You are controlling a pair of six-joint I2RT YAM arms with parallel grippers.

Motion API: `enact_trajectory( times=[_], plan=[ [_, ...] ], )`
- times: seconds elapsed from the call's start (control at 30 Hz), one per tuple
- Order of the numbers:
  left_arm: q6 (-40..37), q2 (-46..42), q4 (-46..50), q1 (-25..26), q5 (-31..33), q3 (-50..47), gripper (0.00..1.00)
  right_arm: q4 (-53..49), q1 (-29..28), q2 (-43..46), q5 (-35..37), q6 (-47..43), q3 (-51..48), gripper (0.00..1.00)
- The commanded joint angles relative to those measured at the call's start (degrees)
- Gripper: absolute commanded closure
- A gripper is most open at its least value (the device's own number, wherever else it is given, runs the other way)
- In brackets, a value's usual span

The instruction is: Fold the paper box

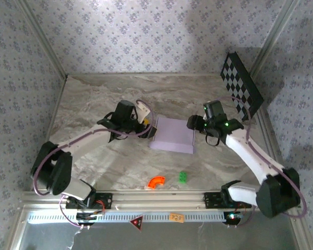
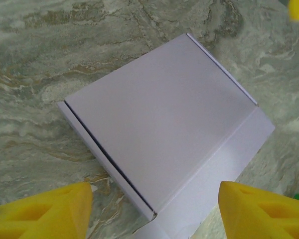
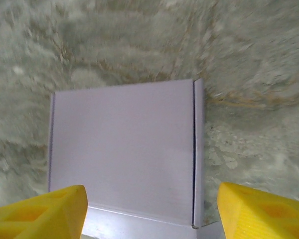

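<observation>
From above, the paper box (image 1: 172,134), lid down, lies on the desk (image 1: 94,99) between the left tool (image 1: 146,122) and the right tool (image 1: 194,125), each just beside one end. At the left wrist, the left tool (image 2: 154,191) stands wide and empty, with the box just ahead. At the right wrist, the right tool (image 3: 150,191) is likewise wide and empty, again with the box just ahead.

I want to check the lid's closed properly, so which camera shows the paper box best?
Left wrist: the paper box is large and sharp, with a dark gap visible along one lid edge. Top external shows it whole but small. Right wrist shows its top close up, slightly blurred, near edge cut off.
</observation>
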State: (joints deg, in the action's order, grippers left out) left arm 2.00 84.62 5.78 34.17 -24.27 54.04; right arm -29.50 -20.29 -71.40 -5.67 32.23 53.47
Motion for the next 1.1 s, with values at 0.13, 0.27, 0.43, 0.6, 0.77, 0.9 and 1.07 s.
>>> enact_trajectory(
  times=[0.13,0.27,0.43,0.6,0.77,0.9,1.07],
  plan=[
    [15.0,3.4,-0.8,0.3,-2.8,2.3,0.32,3.6,6.3,-18.4,-19.5,-15.9,11.2,0.38],
    [16.8,4.0,1.2,0.3,0.2,2.2,0.31,-1.4,8.7,-28.9,-15.8,-17.3,20.3,0.41],
    [15.8,8.2,6.4,-1.6,-0.9,5.8,0.27,-7.1,9.4,-33.6,-9.9,-17.8,23.5,0.34],
    [15.5,16.0,8.0,-2.9,-4.5,12.1,0.26,-6.9,8.9,-31.4,-9.8,-16.2,18.7,0.32],
    [15.6,23.6,9.1,-3.5,-7.6,17.3,0.27,-6.2,7.6,-29.1,-11.4,-14.1,13.9,0.32],
    [16.2,25.9,8.6,-4.2,-10.5,17.4,0.3,-5.2,4.7,-28.1,-13.0,-11.9,11.3,0.32],
    [16.2,22.3,7.5,-4.9,-11.0,12.6,0.32,-2.8,-1.4,-27.1,-14.4,-8.4,10.4,0.34]
  ],
)
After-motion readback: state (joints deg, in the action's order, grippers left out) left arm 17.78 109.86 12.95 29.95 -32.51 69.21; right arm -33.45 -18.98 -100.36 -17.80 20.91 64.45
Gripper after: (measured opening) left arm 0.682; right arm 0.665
